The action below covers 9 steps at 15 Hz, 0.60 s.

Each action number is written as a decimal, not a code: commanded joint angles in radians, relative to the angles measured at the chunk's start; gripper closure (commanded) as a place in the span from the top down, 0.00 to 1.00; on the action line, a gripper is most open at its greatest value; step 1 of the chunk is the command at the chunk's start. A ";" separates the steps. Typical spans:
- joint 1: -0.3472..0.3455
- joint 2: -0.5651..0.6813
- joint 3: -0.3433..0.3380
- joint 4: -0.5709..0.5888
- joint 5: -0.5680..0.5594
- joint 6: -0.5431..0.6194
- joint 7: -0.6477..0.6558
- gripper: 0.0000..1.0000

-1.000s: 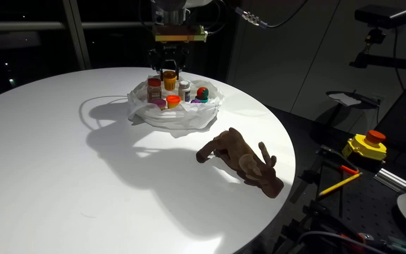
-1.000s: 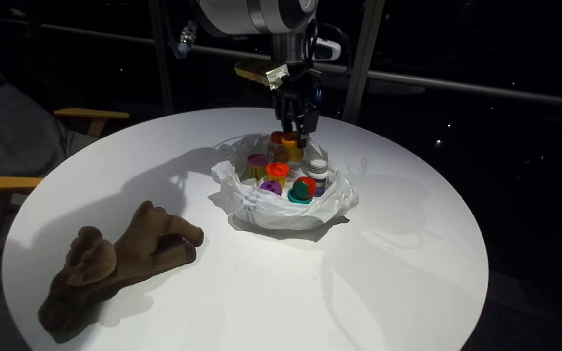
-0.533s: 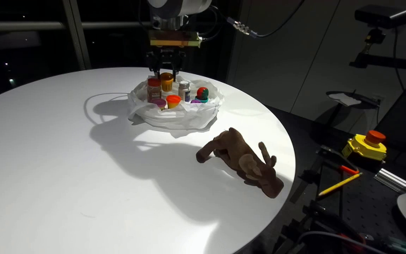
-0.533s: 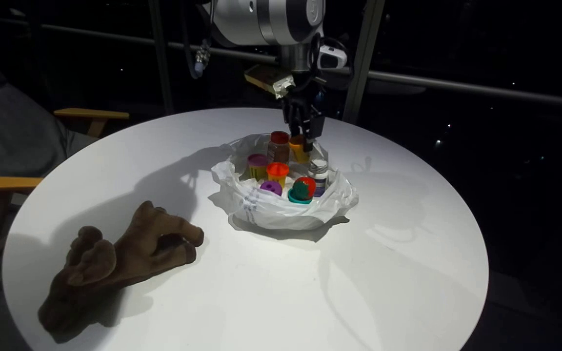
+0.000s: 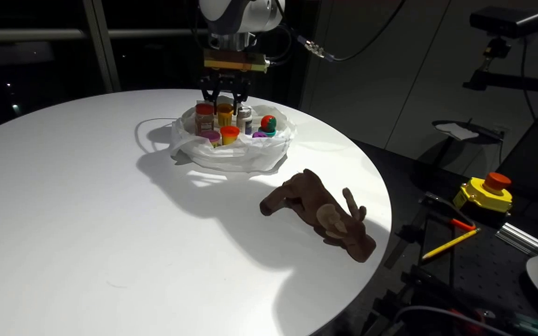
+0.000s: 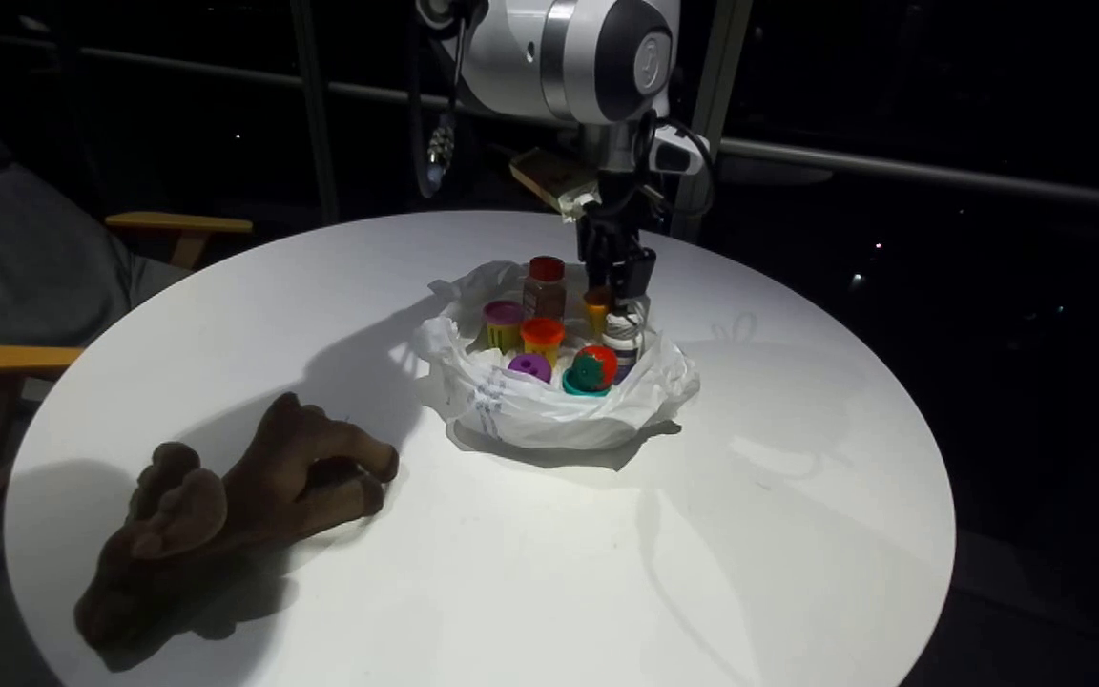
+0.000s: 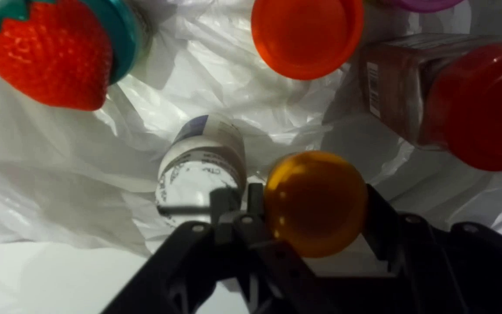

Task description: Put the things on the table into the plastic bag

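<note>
My gripper (image 7: 315, 205) is shut on the orange cup (image 5: 225, 115), one finger against each side, low inside the plastic bag (image 6: 549, 420). Whether the cup's base touches the film I cannot tell. Around it in the bag are a red-lidded jar (image 7: 486, 107), a white bottle (image 7: 198, 174) close beside one finger, a cup with an orange lid (image 7: 305, 37), a purple-lidded cup (image 6: 504, 324), a purple piece (image 6: 530, 367) and a red strawberry (image 7: 50, 54) over a teal lid. The brown plush animal (image 5: 313, 198) lies on the bare table, outside the bag.
The round white table (image 6: 607, 572) has its edge close to the plush animal's head. A yellow device with a red button (image 5: 486, 193) and a pencil (image 5: 451, 244) lie on a black stand beyond that edge. A chair (image 6: 25, 248) stands beside the table.
The gripper has come down deeper into the bag with the orange cup between its fingers, ending nearer the white bottle. Everything else in the bag and the plush animal look unmoved.
</note>
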 commanded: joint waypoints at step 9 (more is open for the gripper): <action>0.060 -0.139 0.008 -0.014 0.002 -0.037 -0.026 1.00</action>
